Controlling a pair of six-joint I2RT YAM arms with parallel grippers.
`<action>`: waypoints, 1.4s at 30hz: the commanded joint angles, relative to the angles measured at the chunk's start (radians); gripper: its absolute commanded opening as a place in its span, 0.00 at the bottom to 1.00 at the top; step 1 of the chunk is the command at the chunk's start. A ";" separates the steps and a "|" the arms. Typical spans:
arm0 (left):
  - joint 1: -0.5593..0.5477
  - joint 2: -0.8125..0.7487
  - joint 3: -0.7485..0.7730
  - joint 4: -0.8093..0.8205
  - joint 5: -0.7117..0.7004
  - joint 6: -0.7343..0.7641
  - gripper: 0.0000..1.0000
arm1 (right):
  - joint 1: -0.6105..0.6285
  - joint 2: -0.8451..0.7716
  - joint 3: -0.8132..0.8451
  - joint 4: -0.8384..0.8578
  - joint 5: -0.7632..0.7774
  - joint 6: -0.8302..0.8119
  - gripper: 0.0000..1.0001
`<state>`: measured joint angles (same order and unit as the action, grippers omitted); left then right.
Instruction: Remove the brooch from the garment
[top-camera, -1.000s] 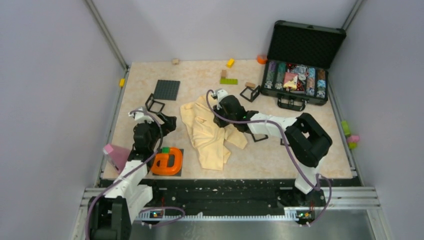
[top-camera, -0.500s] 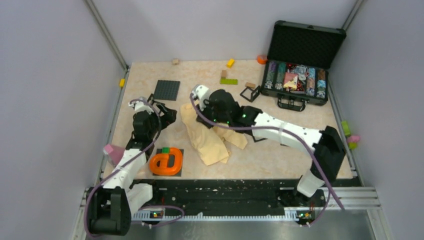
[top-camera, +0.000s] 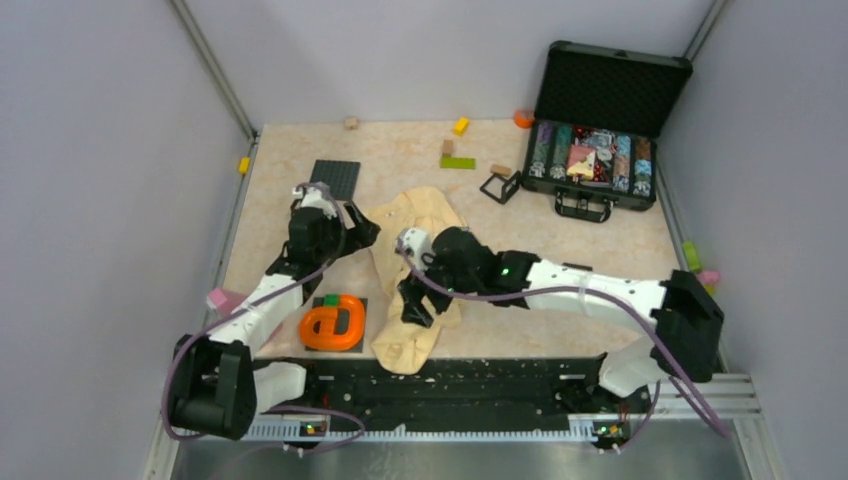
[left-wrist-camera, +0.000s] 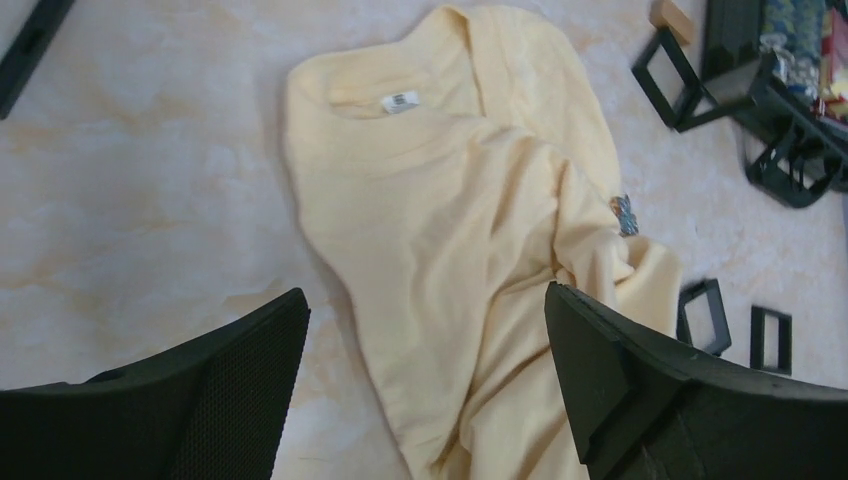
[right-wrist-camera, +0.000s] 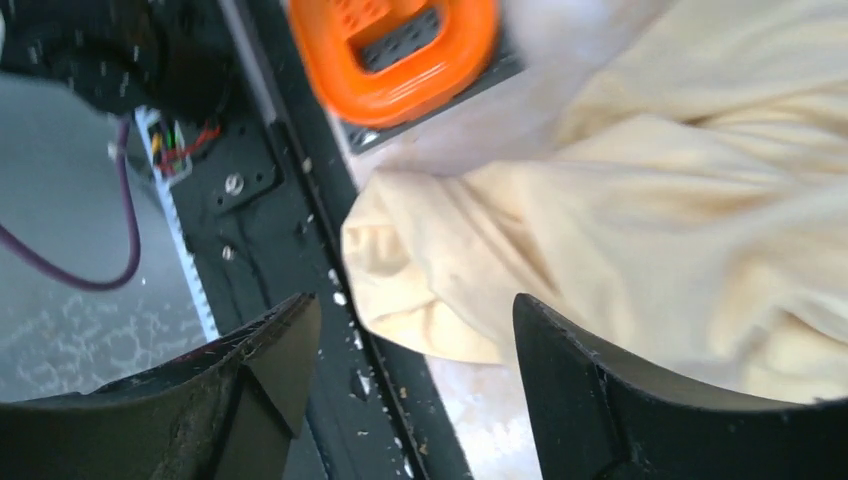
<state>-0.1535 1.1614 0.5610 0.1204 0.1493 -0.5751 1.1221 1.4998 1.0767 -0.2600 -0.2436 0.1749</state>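
Now, garment: a pale yellow shirt (top-camera: 428, 208) lies crumpled in the middle of the surface (top-camera: 620, 235). Its lower end hangs over the near edge onto the black rail (top-camera: 480, 385) at the bottom of the top view.
Brooch: the brooch (left-wrist-camera: 624, 214) is a tiny piece on a fold at the shirt's right edge, at the right of the left wrist view. In the top view the right arm covers that spot, so I cannot find it there.
Left claw: the left claw (top-camera: 357, 232) is spread wide and pinches nothing. It is just beside the shirt's upper left edge, and in its own view the shirt shows between its two fingers (left-wrist-camera: 250, 360).
Right claw: the right claw (right-wrist-camera: 415, 305) is spread apart with nothing pinched. It is over the shirt's lower end, at the bottom middle of the top view.
Orange toy: the orange toy (top-camera: 335, 322) sits just left of the shirt's lower end.
Black case: the black case (top-camera: 610, 85) stands open at the upper right of the top view, with colourful things inside.
Black frames: two small black frames (left-wrist-camera: 700, 315) lie near the brooch, at the lower right of the left wrist view.
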 joint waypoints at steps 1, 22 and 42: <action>-0.115 -0.003 0.088 -0.045 -0.043 0.115 0.92 | -0.164 -0.208 -0.005 0.005 0.051 0.059 0.73; -0.687 0.429 0.466 -0.284 -0.515 0.408 0.69 | -0.573 -0.216 -0.355 0.202 0.167 0.262 0.61; -0.719 0.533 0.554 -0.343 -0.364 0.468 0.58 | -0.564 0.031 -0.383 0.292 0.075 0.215 0.31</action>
<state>-0.8703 1.6390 1.0554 -0.1825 -0.2272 -0.1116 0.5545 1.5200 0.7052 -0.0292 -0.1268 0.3943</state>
